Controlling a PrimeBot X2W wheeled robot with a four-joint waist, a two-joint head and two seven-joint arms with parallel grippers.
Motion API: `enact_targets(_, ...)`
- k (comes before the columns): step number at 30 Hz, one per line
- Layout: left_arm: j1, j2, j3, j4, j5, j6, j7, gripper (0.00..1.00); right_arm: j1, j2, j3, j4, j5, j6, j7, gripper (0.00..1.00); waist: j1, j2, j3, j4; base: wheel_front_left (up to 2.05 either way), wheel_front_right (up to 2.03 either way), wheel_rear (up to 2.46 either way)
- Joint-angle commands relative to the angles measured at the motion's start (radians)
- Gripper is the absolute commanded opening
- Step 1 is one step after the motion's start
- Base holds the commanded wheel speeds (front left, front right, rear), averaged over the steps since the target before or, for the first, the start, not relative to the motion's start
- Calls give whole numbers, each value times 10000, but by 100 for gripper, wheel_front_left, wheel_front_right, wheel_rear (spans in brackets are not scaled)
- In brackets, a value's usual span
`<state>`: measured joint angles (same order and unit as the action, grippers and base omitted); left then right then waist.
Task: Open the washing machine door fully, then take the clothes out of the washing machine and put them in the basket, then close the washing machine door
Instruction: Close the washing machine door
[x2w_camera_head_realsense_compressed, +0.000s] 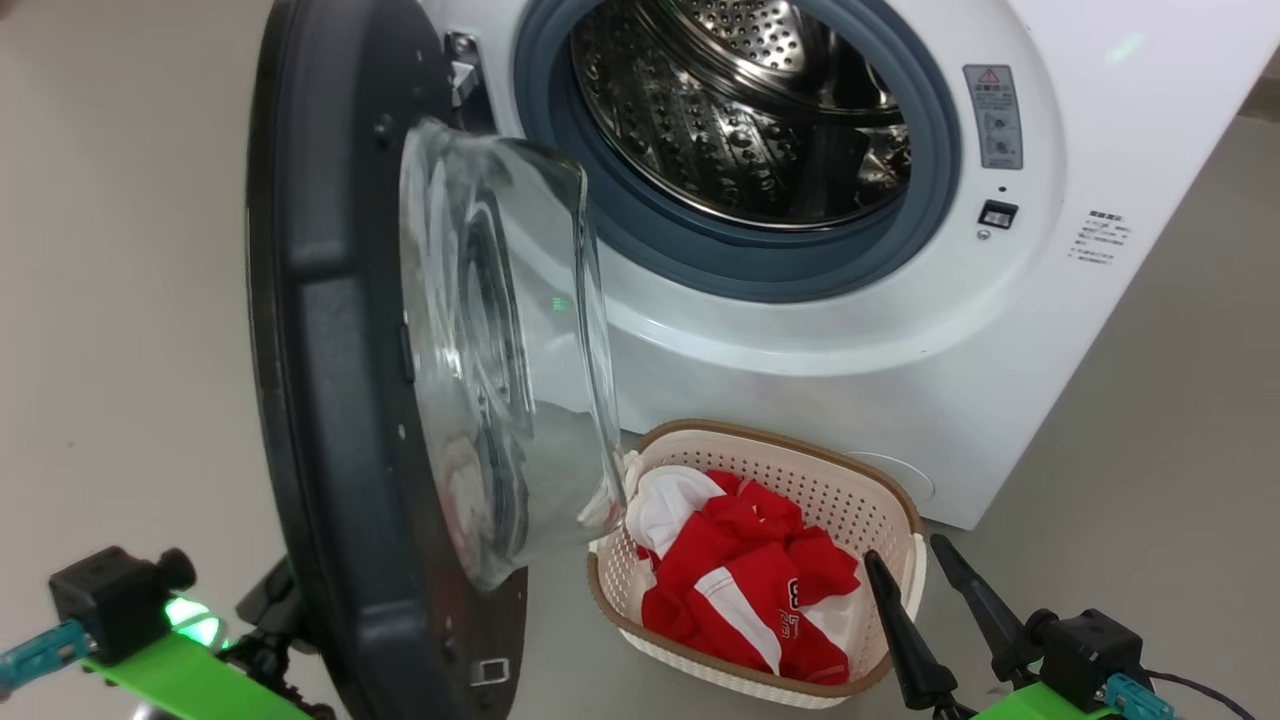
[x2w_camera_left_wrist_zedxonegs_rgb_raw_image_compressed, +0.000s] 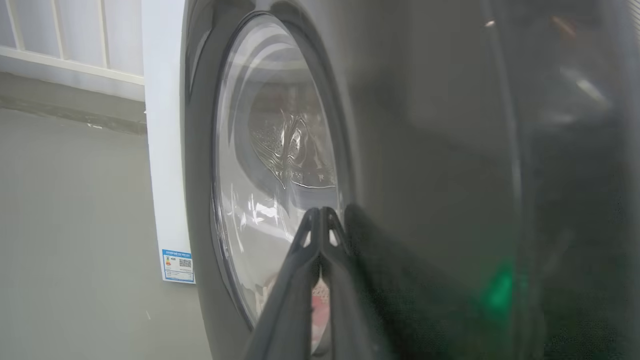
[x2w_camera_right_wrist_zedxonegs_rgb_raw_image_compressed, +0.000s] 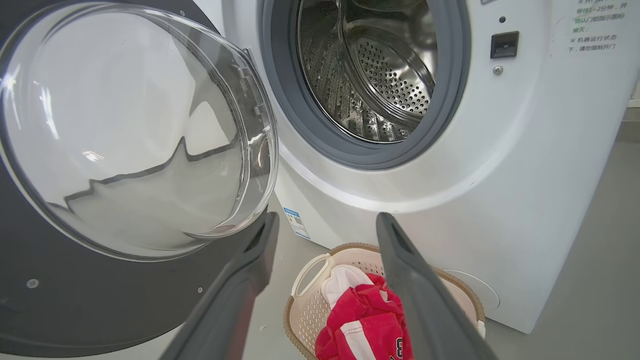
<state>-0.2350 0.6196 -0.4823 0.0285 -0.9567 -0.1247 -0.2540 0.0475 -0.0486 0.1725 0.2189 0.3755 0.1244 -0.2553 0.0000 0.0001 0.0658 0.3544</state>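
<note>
The left gripper (x2w_camera_left_wrist_zedxonegs_rgb_raw_image_compressed: 320, 214), its dark fingers pressed together and empty, sits close against the outer face of the large round black-rimmed glass washing machine door (x2w_camera_head_realsense_compressed: 330, 330), which stands swung open. Right of it is the big white front-loading washing machine (x2w_camera_head_realsense_compressed: 1000, 330). Below, the bright red-and-white clothes (x2w_camera_head_realsense_compressed: 750, 590) lie in the small cream perforated plastic basket (x2w_camera_head_realsense_compressed: 800, 445). The right gripper (x2w_camera_head_realsense_compressed: 904, 548) hovers beside the basket's right rim, fingers spread, empty.

I count one washing machine (x2w_camera_head_realsense_compressed: 1000, 350), with one round door (x2w_camera_head_realsense_compressed: 330, 350) and one steel drum (x2w_camera_head_realsense_compressed: 740, 110). There is one basket (x2w_camera_head_realsense_compressed: 850, 490) and one heap of red and white clothes (x2w_camera_head_realsense_compressed: 740, 580); how many garments make it up, I can't tell. There are two pincers, the left pincer (x2w_camera_left_wrist_zedxonegs_rgb_raw_image_compressed: 320, 212) and the right pincer (x2w_camera_head_realsense_compressed: 906, 548), with two dark fingers (x2w_camera_head_realsense_compressed: 905, 635) apiece. The machine's front bears one blue label (x2w_camera_right_wrist_zedxonegs_rgb_raw_image_compressed: 297, 222) and one grey warning sticker (x2w_camera_head_realsense_compressed: 992, 115).
</note>
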Motion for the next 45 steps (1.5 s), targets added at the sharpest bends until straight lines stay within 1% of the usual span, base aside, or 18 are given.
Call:
enact_targets(1, -602, 229, 270, -350, 127, -59, -78, 0, -444, -17, 238, -284, 35, 63, -65, 100, 0, -1, 70, -120, 0, 0, 0)
enact_targets(7, -1188, 20, -361, -511, 214, -59, -78, 0, -554, -17, 179, -355, 42, 63, -65, 100, 0, -1, 290, -430, 0, 0, 0)
enact_targets(13, -1786, -318, -878, -527, 327, -59, -78, 0, -676, -17, 97, -408, 55, 63, -65, 100, 0, -1, 510, -813, 0, 0, 0)
enact_targets(24, -2958, -1030, -1516, -179, 351, -59, -78, 0, -967, -16, -51, -530, 38, 63, -65, 100, 0, -1, 1050, -1558, 0, 0, 0)
enact_targets(34, -4142, -1501, -1552, 625, 377, -59, -78, 0, -1313, -16, -199, -684, 89, 63, -65, 100, 0, -1, 1669, -2311, 0, 0, 0)
enact_targets(45, -5362, -1794, -1510, 1557, 423, -59, -78, 0, -1611, -16, -313, -854, 220, 63, -65, 100, 0, -1, 2273, -2953, 0, 0, 0)
